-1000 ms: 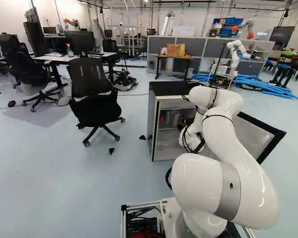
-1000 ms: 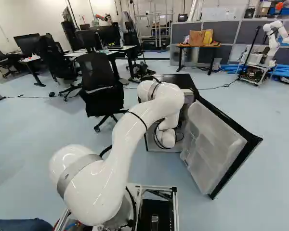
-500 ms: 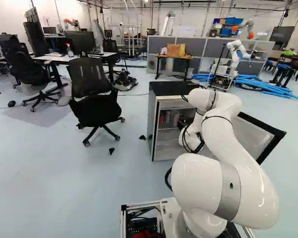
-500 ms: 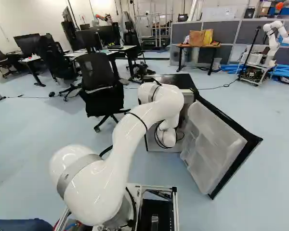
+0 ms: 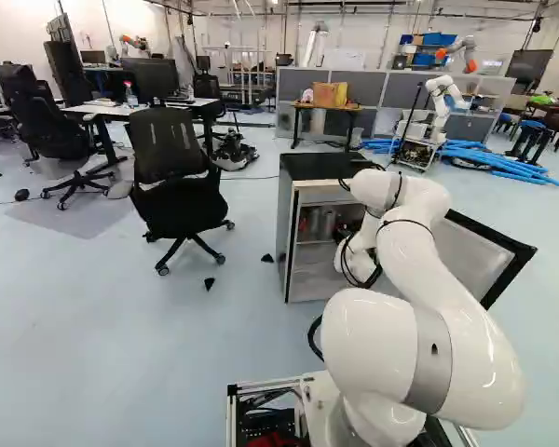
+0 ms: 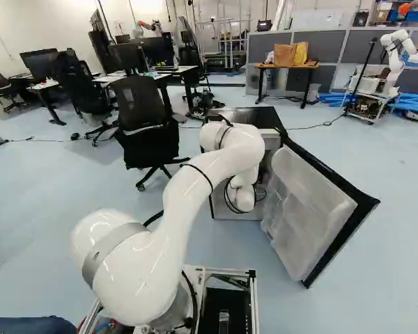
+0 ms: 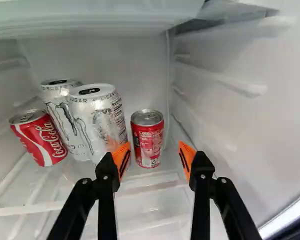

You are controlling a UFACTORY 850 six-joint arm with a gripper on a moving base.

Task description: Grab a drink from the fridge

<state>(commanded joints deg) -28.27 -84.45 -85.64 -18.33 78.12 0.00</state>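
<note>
Gripper: In the left base view, what seems to be the gripper (image 5: 352, 228) is showing only as a dark patch inside the fridge (image 5: 320, 168); in the wrist view its two fingers are standing apart, holding nothing.
Target can: A small red can (image 7: 148, 142) is standing on the shelf (image 7: 145, 189), ahead of the gap between the fingertips and nearer the orange pad beside the silver cans.
Other cans: The near silver can (image 7: 97, 120) is standing beside the red one, the far silver can (image 7: 65, 117) is partly hiding behind it, and a second red can (image 7: 39, 137) is sitting at the group's outer end.
Room inside: A gap is lying between the target can and the side wall (image 7: 217, 115); the shelf's front edge is crossing below the can.
Door: In the right base view the fridge door (image 6: 310, 216) is standing open, its black edge angling outward, the arm (image 6: 219, 156) reaching in beside it.
Hidden: One pad is overlapping the near silver can's lower side, so contact is remaining unclear; the arm is covering much of the fridge mouth.
</note>
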